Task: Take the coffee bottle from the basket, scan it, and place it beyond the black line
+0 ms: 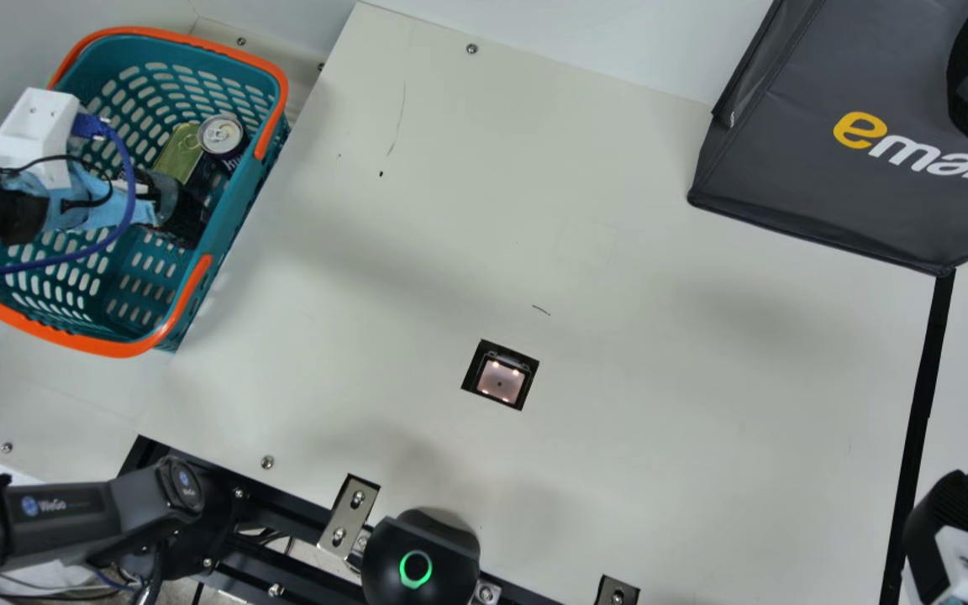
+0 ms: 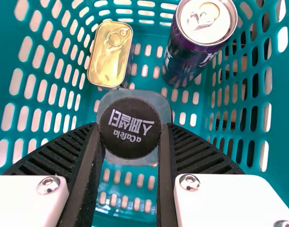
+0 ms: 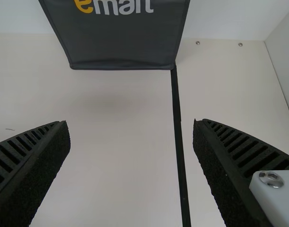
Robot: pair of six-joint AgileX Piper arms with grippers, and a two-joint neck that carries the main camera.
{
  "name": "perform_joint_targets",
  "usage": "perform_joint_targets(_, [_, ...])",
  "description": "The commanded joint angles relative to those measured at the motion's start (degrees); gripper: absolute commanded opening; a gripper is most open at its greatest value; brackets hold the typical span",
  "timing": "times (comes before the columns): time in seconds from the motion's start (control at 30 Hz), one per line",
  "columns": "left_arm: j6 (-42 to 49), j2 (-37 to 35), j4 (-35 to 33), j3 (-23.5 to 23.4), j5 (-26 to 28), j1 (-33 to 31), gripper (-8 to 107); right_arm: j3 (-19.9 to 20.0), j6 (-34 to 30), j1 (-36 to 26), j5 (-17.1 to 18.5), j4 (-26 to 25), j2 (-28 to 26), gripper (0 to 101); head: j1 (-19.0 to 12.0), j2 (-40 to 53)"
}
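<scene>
Have coffee bottle [image 2: 130, 126] [image 1: 183, 212] inside basket [image 1: 138, 34], pinched snug in L gripper. Nearby, same basket: can [image 2: 194, 52] + gold tin [image 2: 110, 54]. Farther out: scan window [image 1: 501, 381], then black line [image 1: 925, 378], w/ R gripper [image 1: 950, 521] near, spread wide, holding nil.

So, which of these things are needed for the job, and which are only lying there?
For the job:
coffee bottle, between fingers of the left gripper
basket
lit table window, likely the scanner
black line

Just lying about:
gold tin
purple can
dark bag
</scene>
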Motion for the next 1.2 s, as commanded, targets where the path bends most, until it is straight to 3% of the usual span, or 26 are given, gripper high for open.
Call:
perform_joint_targets(0.0, [-0.45,-0.75,0.17,-0.04,0.41,0.28,10,0.0,0.0,0.0,0.0,0.0,0.0,91,-1.48,0.14])
perform_joint_targets(0.43, [-3.56,-5.69,1.92,-3.2,5.46,1.39,10,0.0,0.0,0.0,0.0,0.0,0.0,91,-1.48,0.14])
perform_joint_targets(1.17, [-8.49,-11.54,3.3,-12.89,15.19,0.01,10,0.0,0.0,0.0,0.0,0.0,0.0,91,-1.48,0.14])
